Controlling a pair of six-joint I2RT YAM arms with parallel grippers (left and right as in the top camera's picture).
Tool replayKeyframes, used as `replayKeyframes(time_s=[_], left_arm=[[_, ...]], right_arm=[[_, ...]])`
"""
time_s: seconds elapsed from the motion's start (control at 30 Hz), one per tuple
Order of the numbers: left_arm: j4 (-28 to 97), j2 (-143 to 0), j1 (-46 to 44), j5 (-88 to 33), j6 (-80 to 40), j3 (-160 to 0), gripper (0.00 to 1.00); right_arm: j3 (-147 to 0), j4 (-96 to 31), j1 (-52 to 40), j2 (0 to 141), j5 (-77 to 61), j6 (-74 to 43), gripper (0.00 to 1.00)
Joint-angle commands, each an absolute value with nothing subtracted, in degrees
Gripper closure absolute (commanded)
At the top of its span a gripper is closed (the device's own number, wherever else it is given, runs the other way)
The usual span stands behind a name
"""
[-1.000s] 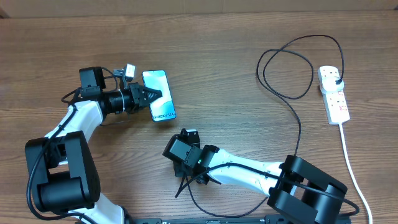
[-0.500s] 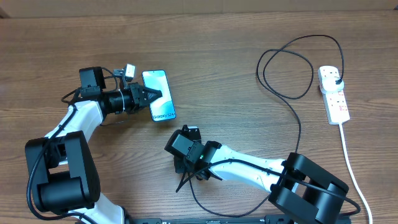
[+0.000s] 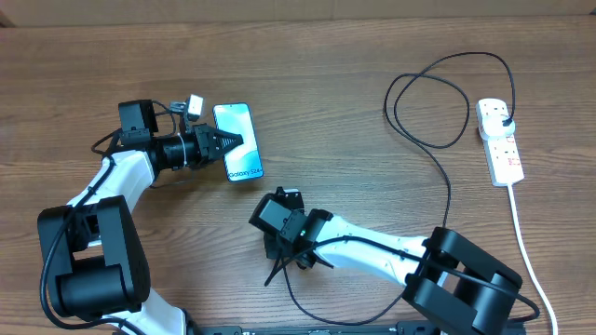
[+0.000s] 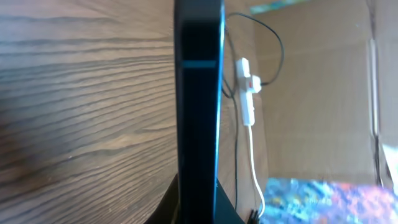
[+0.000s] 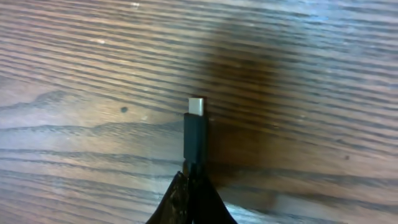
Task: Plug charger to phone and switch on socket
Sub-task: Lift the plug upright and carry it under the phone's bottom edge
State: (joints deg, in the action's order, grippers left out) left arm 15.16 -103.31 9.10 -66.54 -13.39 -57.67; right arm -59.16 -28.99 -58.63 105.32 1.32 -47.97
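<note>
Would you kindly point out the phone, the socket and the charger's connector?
phone [image 3: 233, 121]: overhead view, upper screen.
socket [image 3: 503, 154]: overhead view, white body.
connector [image 5: 195, 135]: right wrist view, black housing.

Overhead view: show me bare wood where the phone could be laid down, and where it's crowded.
Bare: the wooden table between the blue-screened slim phone and the loop of the thin black charger cable; also the top-left corner. Crowded: around the white power strip and the right arm below.
</note>
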Motion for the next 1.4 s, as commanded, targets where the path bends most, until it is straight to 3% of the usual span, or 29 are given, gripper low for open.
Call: replayKeyframes(time_s=[0.0, 0.37, 0.57, 0.83, 1.03, 1.37], left_arm=[[14.7, -103.8, 9.5, -76.2, -5.9, -57.5, 0.96], [17.1, -103.8, 12.9, -83.2, -5.0, -56.8, 0.96], [21.0, -103.8, 14.7, -89.4, 0.6, -54.0, 0.96], [28.5, -103.8, 15.7, -90.5, 3.0, -51.7, 0.95], [24.9, -103.8, 15.9, -90.5, -1.1, -51.7, 0.96], [18.4, -103.8, 15.8, -89.6, -3.9, -51.7, 0.96]], right_arm=[[-59.0, -31.6, -56.2, 103.8, -1.3, -46.4, 0.96], [-58.9, -34.8, -50.1, 88.0, -26.0, -25.3, 0.96], [-56.6, -33.4, -51.2, 83.7, -27.9, -25.0, 0.96], [-44.2, -9.0, -51.7, 84.0, -33.7, -26.6, 0.96], [-36.6, 6.3, -51.7, 84.0, -32.2, -31.0, 0.96], [-35.2, 7.2, -51.7, 84.0, -27.0, -31.7, 0.96]])
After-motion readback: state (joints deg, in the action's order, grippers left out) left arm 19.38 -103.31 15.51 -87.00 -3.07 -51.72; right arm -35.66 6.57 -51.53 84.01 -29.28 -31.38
